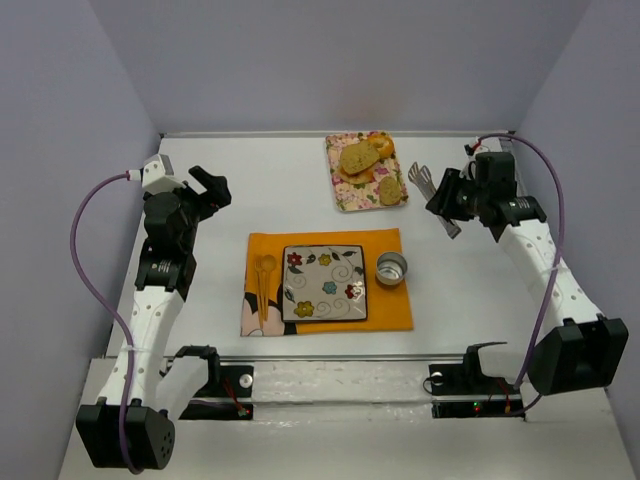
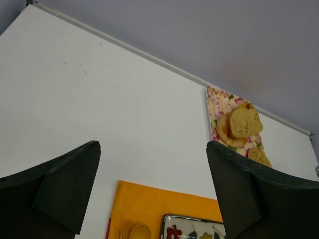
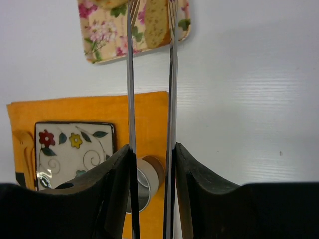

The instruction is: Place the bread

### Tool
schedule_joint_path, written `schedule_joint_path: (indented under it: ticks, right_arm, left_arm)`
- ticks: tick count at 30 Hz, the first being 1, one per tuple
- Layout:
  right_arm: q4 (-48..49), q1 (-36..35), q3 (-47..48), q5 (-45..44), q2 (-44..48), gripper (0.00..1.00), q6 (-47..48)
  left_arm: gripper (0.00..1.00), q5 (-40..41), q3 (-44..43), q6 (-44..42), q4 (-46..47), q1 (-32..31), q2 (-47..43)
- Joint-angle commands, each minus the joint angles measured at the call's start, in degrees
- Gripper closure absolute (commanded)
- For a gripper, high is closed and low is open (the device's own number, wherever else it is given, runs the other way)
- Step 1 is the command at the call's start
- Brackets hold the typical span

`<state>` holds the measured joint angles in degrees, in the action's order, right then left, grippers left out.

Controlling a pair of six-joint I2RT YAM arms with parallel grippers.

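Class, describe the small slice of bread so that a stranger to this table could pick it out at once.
On the white table, look beyond the orange mat to the flowered tray near the far edge. The small slice of bread lies in the tray's near right corner. It is smaller and rounder than the big oval slice and the orange bun behind it.

White table [image 1: 280, 170], pale lavender walls [image 1: 340, 60].
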<state>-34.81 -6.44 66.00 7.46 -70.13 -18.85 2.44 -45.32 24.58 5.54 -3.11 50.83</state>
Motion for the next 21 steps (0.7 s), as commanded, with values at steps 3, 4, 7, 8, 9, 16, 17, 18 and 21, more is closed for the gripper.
schedule_joint_path:
  ticks: [3,4,7,8,9,16,17,18,21]
  right_arm:
    - [0.7,0.2,7.2,10.4,-7.5,0.54,3.9]
    - [0.6,0.2,7.5,10.4,-9.1,0.54,3.8]
    - [0.4,0.2,8.3,10.6,-11.5,0.54,3.3]
    - [0.4,0.2,8.5,10.5,-12.2,0.53,3.2]
    - [0.4,0.2,8.9,10.2,-13.8,0.53,3.1]
    - [-0.3,-0.3,11.6,6.2,-19.1,0.51,2.2]
    - [-0.7,-0.3,12.0,5.6,-19.5,0.51,2.2]
    - [-0.8,-0.3,12.1,5.7,-20.5,0.50,2.2]
    - [-1.2,-0.3,12.2,5.4,-21.5,0.49,2.2]
  left_arm:
    - [0.01,0.2,0.6,0.3,2.0,0.2,-0.3]
    - [0.01,0.3,0.6,0.4,2.0,0.2,-0.3]
    - [0.01,0.2,0.5,0.3,2.0,0.2,-0.1]
    - [0.01,0.2,0.5,0.3,2.0,0.2,-0.1]
    - [0.01,0.2,0.5,0.4,2.0,0.1,0.0]
    - [0.01,0.4,0.5,0.4,1.9,0.2,0.1]
    - [0.01,0.5,0.5,0.3,1.9,0.2,0.1]
    - [0.01,0.5,0.4,0.4,1.9,0.2,0.1]
    - [0.01,0.6,0.4,0.4,1.9,0.2,0.6]
